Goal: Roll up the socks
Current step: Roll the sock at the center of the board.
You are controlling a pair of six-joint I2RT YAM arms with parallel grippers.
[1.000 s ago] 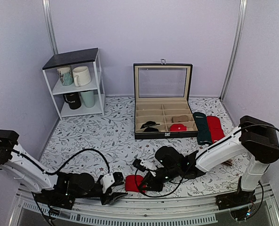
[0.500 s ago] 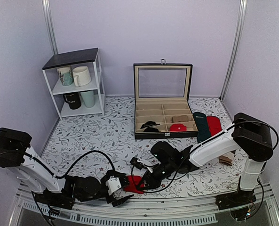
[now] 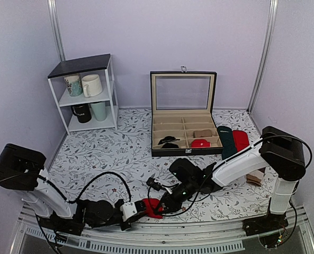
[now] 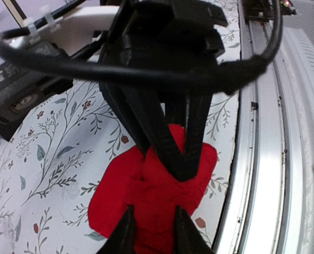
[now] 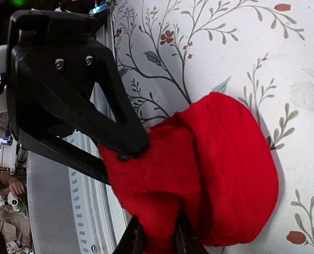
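Near the front edge of the flower-printed table cover [image 3: 109, 153], in the overhead view, the bright red knit socks [image 3: 152, 206] lie bunched into a small rounded bundle between the two arms, close to the metal rail [image 3: 199, 234]. The left gripper [image 3: 140, 208] meets the bundle from the left and the right gripper [image 3: 163, 202] from the right. Both are low over the cloth and touching the red fabric, though this view is too small to show how their jaws stand. Farther back stands an open black display case with a glass lid and beige compartments [image 3: 183, 114]. A dark green sock [image 3: 229, 144] and a plain red sock [image 3: 242, 143] lie side by side just right of the case, and a white wire shelf with a dark top [image 3: 85, 95] holds mugs at the back left. From the left wrist camera, the left gripper [image 4: 154, 211] has its two black fingers rising from the bottom edge, drawn close and pinching a fold of the socks [image 4: 146, 185] between them. Opposite, the right gripper [image 4: 175, 164] narrows to a V whose tips press into the bundle. From the right wrist camera, the right gripper [image 5: 157, 218] is nearly closed, nipping a ridge of the socks [image 5: 225, 169] at the bundle's lower edge. The left gripper [image 5: 122, 164] bites into the bundle's left side.
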